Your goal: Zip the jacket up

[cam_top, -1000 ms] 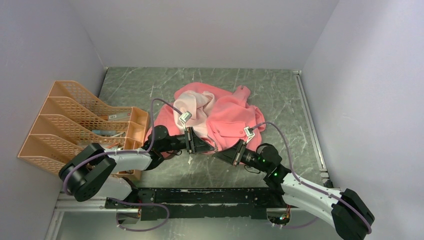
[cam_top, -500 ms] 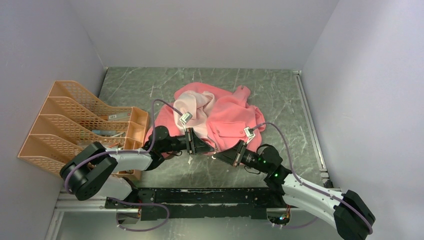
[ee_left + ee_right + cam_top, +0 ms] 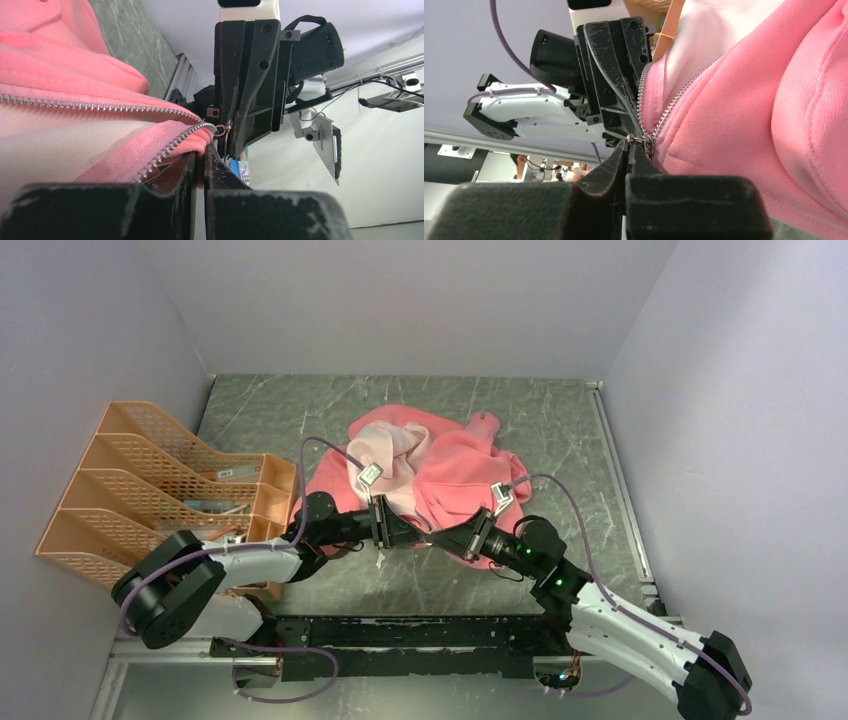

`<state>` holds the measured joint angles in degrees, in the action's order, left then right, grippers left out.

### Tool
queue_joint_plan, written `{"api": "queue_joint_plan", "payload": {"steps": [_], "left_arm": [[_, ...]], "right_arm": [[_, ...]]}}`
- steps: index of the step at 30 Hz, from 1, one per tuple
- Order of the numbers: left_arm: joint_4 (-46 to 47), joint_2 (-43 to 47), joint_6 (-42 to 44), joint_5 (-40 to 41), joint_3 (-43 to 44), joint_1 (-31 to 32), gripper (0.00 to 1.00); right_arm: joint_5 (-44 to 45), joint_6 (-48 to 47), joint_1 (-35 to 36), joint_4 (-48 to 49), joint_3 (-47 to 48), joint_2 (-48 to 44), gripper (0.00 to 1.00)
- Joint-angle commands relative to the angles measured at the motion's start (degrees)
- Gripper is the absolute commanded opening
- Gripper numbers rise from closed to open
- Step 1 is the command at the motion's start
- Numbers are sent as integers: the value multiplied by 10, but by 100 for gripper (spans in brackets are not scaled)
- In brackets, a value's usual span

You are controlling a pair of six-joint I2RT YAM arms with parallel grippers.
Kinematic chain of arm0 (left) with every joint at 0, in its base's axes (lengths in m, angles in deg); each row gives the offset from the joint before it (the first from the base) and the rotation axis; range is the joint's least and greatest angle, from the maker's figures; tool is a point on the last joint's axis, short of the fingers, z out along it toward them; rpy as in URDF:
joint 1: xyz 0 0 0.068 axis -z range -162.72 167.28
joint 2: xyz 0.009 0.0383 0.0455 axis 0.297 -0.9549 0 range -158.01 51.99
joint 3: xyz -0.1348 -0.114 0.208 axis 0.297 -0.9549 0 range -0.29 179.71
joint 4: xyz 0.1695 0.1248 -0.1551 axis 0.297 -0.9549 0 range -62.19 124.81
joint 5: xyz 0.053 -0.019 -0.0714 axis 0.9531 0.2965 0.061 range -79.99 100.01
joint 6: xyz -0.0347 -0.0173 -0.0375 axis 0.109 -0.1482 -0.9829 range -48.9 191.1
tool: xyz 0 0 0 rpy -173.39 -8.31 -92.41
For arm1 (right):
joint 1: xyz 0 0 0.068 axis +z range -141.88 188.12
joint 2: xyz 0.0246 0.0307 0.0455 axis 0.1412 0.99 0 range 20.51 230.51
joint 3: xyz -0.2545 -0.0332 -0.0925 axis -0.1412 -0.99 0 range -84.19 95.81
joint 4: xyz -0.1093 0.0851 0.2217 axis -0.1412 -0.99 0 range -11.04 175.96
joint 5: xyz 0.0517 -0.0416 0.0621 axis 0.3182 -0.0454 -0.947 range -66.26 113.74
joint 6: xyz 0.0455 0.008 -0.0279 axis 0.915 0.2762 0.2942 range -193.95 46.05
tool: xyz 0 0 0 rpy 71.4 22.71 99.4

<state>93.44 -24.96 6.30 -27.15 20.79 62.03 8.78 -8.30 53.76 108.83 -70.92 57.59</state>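
Note:
The salmon-pink jacket (image 3: 450,465) lies crumpled mid-table, front open, with paler lining (image 3: 400,455) showing. My left gripper (image 3: 412,536) is at the near hem. In the left wrist view it (image 3: 202,152) is shut on the jacket's hem (image 3: 60,60), just below the bottom of the zipper (image 3: 100,106). My right gripper (image 3: 437,539) meets it tip to tip. In the right wrist view it (image 3: 628,145) is shut on the small metal zipper pull (image 3: 638,138), where the two tooth rows (image 3: 669,107) join. The jacket (image 3: 749,100) fills the right of that view.
Orange mesh file racks (image 3: 150,480) stand at the table's left edge, close to the left arm. Grey walls close in the marble table (image 3: 560,430) on three sides. A black rail (image 3: 400,630) runs along the near edge.
My right arm has pushed forward and up toward the jacket hem, bringing its tip against the left gripper's. The left arm and jacket have barely moved.

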Motion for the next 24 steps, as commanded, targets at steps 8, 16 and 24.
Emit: {"api": "queue_joint_plan", "payload": {"steps": [8,16,24], "left_arm": [[-151,55,79,-11,9,18,8],[-194,70,103,-16,11,19,8],[-227,46,120,-21,27,27,8]], "right_arm": [[47,-10,-27,33,59,38,0],[42,8,-57,12,73,46,0],[37,22,-67,15,84,54,0]]}}
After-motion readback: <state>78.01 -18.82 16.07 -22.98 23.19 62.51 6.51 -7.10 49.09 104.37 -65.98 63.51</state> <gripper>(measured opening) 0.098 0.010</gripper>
